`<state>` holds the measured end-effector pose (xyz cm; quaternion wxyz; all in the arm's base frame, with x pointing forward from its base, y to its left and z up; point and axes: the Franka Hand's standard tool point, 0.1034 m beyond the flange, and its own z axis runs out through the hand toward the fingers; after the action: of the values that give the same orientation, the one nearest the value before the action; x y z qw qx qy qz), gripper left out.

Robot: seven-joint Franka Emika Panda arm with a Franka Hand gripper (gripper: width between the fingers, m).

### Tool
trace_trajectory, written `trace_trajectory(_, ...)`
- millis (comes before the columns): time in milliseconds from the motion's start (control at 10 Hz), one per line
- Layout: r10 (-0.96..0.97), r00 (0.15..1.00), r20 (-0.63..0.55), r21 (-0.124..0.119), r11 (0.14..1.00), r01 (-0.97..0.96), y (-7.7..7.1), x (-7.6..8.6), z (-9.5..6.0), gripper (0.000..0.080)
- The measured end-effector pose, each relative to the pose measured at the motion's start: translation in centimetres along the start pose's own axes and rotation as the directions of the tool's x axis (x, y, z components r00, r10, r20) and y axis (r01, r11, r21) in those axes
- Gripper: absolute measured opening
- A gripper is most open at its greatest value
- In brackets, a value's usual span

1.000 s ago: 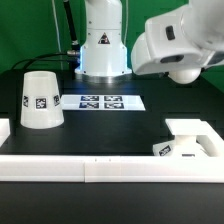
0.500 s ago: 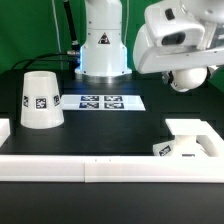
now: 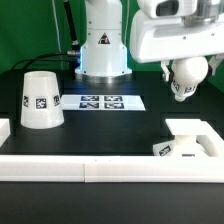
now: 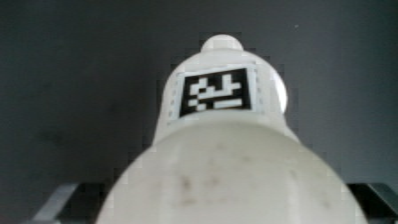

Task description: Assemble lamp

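My gripper (image 3: pixel 186 72) hangs high at the exterior view's right, shut on the lamp bulb (image 3: pixel 186 84), whose tagged stem points down, well above the table. In the wrist view the bulb (image 4: pixel 222 110) fills the frame, tagged stem away from the camera, with a dark finger (image 4: pixel 68 202) showing on each side of it. The cone shade (image 3: pixel 40 100) stands wide end down on the black table at the exterior view's left. The low blocky base (image 3: pixel 186 146) lies at the front right, below the gripper and a little nearer the camera.
The marker board (image 3: pixel 100 101) lies flat in the middle, in front of the white robot pedestal (image 3: pixel 101 45). A white rail (image 3: pixel 90 168) runs along the table's front edge and turns up at the left end.
The hand has swung from a tilted pose to nearly upright and shifted right. The bulb stays in its grip and now points mostly down, still tilted a little.
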<state>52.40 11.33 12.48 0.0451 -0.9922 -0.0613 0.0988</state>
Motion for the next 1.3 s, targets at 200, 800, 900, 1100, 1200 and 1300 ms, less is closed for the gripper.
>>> trace_trajectory(200,-0.003,0.992,-0.124,-0.011,1.000,0.002,0.4,0.2,-1.6,0.0576)
trace_trajectory(800,-0.071,0.954,-0.292,-0.058,0.997,0.057,0.7,1.5,-1.4,0.0576)
trace_trajectory(900,-0.087,0.954,-0.287,-0.064,0.995,0.072,0.8,1.8,-1.7,0.0576)
trace_trajectory(1100,-0.128,0.948,-0.291,-0.077,0.991,0.110,1.6,3.6,-2.9,0.0576)
trace_trajectory(1200,-0.127,0.943,-0.308,-0.078,0.991,0.108,1.6,3.8,-3.0,0.0576)
trace_trajectory(1300,-0.128,0.940,-0.317,-0.079,0.991,0.109,1.6,3.9,-2.9,0.0576)
